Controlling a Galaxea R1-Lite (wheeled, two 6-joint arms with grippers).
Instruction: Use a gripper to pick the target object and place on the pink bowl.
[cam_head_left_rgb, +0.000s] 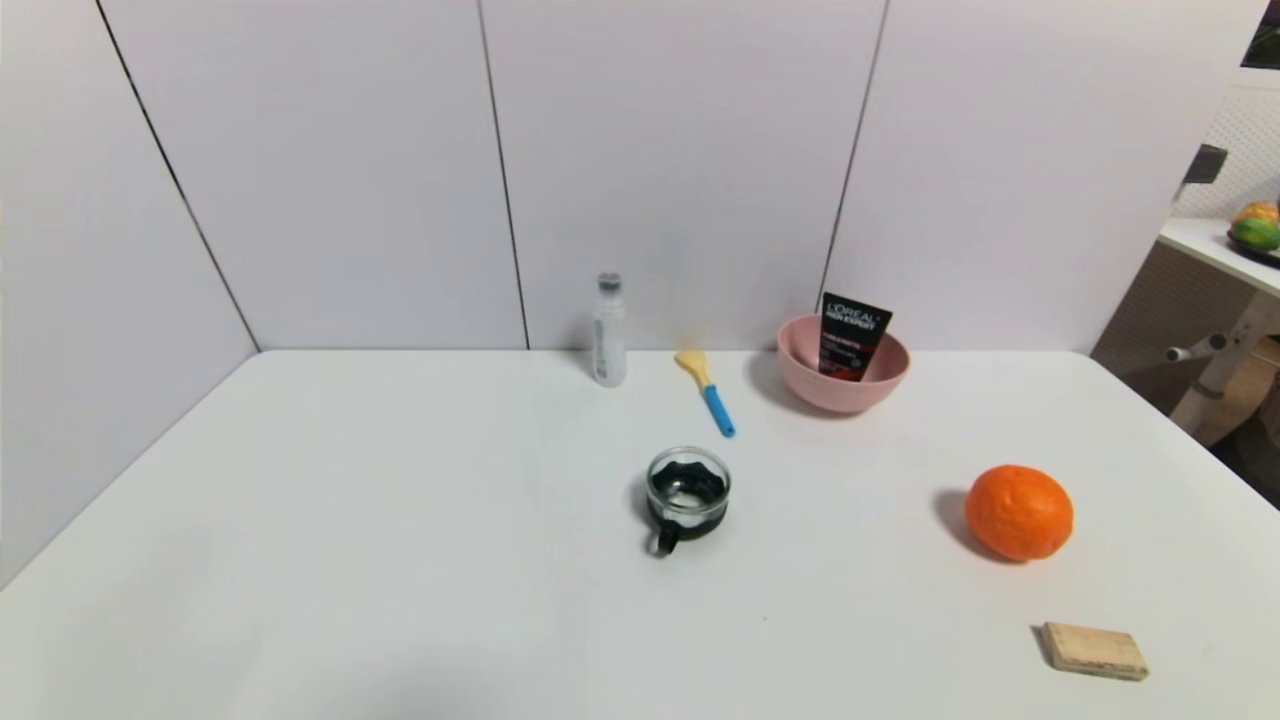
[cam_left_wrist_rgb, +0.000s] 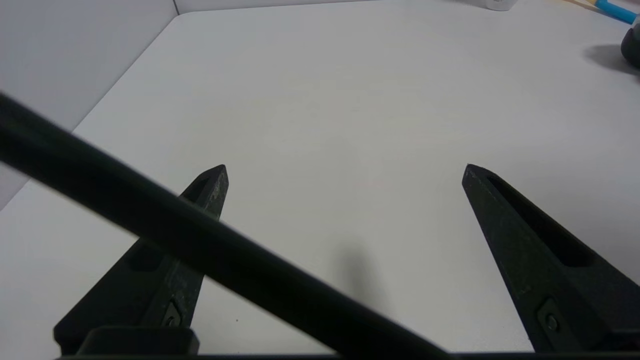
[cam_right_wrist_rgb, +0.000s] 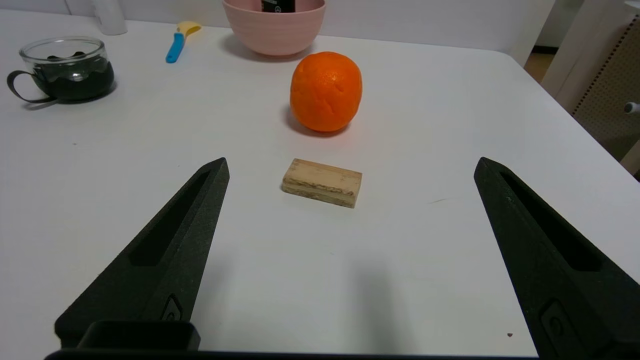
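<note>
White table (cam_head_left_rgb: 420, 520), pale panels behind | black tube (cam_head_left_rgb: 851, 338): leaning upright inside pink bowl (cam_head_left_rgb: 843, 385) (lettering showing) | right gripper (cam_right_wrist_rgb: 352, 160): spread wide, nothing between its fingers, above the table's near side | left gripper (cam_left_wrist_rgb: 345, 167): parked over the table's left, apart and empty

You have a glass cup (cam_head_left_rgb: 688, 493) with a black handle near the middle of the tabletop (cam_head_left_rgb: 400, 520), a blue-handled spatula (cam_head_left_rgb: 706, 393) beyond it. On your right, an orange (cam_head_left_rgb: 1018, 512) sits beyond a small wooden block (cam_head_left_rgb: 1095, 651).
</note>
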